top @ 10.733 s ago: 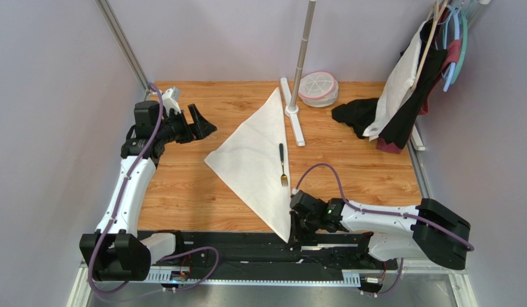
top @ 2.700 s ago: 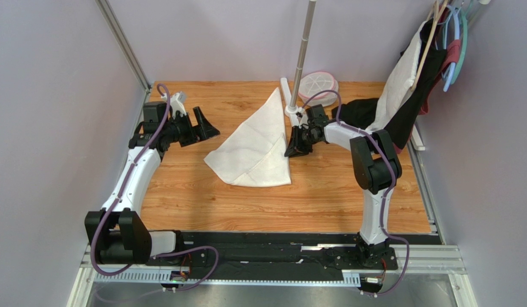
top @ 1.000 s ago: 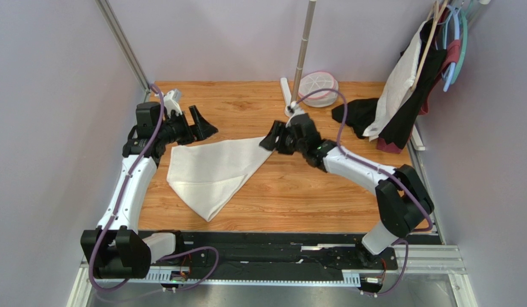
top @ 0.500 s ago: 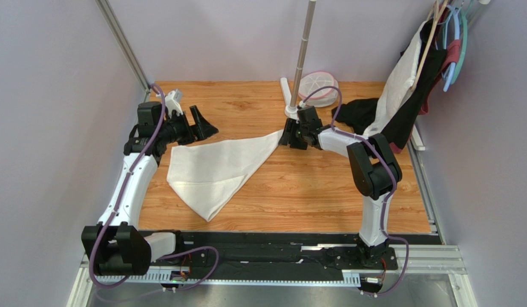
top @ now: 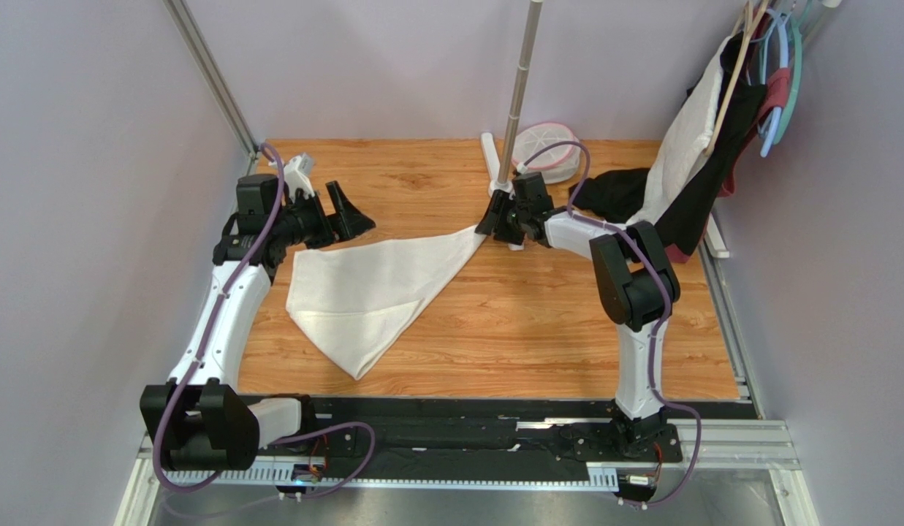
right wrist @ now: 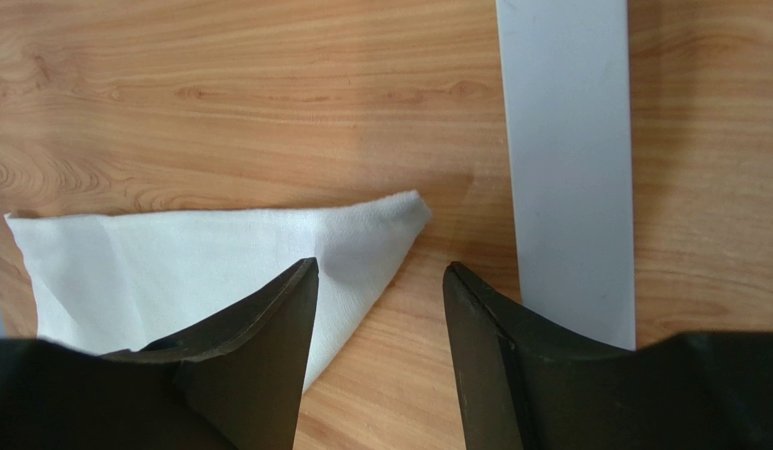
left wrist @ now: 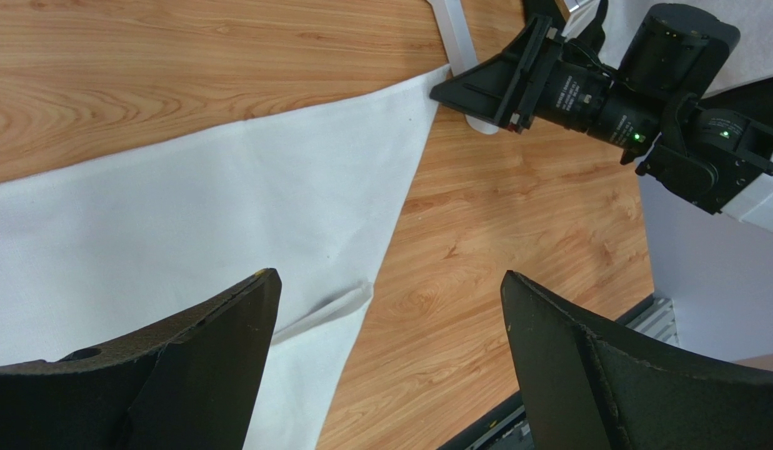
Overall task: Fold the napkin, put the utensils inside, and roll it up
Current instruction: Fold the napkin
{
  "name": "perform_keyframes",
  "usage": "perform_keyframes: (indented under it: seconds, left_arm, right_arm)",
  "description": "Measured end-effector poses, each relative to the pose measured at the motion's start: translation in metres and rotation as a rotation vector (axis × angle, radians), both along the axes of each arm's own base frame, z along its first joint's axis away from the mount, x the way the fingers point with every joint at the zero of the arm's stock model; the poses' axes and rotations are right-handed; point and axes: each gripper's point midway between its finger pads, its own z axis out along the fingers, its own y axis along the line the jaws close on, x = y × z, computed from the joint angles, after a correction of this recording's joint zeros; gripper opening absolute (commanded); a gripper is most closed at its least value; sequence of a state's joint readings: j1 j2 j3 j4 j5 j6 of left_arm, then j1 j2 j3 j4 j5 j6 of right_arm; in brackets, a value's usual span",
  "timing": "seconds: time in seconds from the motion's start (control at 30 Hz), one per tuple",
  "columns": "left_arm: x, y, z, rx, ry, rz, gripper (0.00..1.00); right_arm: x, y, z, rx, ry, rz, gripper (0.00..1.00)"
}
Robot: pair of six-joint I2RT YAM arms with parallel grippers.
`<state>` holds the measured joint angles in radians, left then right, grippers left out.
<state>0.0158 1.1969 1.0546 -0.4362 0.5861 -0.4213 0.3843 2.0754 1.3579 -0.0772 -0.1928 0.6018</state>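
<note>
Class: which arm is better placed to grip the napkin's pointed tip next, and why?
Right, most likely. The right end effector is open, with the napkin's tip lying at its fingers in the wrist view. The left end effector, also open, is by the napkin's wide end, away from that tip.

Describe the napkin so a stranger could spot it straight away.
Start from the wooden table in front of the two arms. On its left half lies the napkin, a cream-white cloth folded to a point, its tip by the right gripper. Unlike the hanging white garment and the crumpled black cloth, it lies spread flat on the wood.
</note>
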Motion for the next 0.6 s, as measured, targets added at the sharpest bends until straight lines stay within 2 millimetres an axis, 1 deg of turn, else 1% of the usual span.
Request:
perform_keyframes:
  seconds: [0.1,0.23,0.37,0.6]
  left_arm:
    - [0.000,0.000,0.000,-0.001,0.000,-0.002,0.96]
    - [-0.001,-0.001,0.000,-0.005,0.000,-0.007,0.96]
    - [-0.001,-0.002,0.001,-0.007,0.000,-0.009,0.96]
    - [-0.001,-0.002,0.001,-0.010,-0.001,-0.012,0.96]
  right_arm:
    - [0.008,0.002,-0.001,0.009,-0.006,-0.009,0.54]
    - [0.013,0.002,-0.001,0.019,-0.007,-0.019,0.51]
    - [0.016,0.002,-0.003,0.027,-0.002,-0.028,0.43]
    - [0.017,-0.002,-0.005,0.027,0.008,-0.044,0.33]
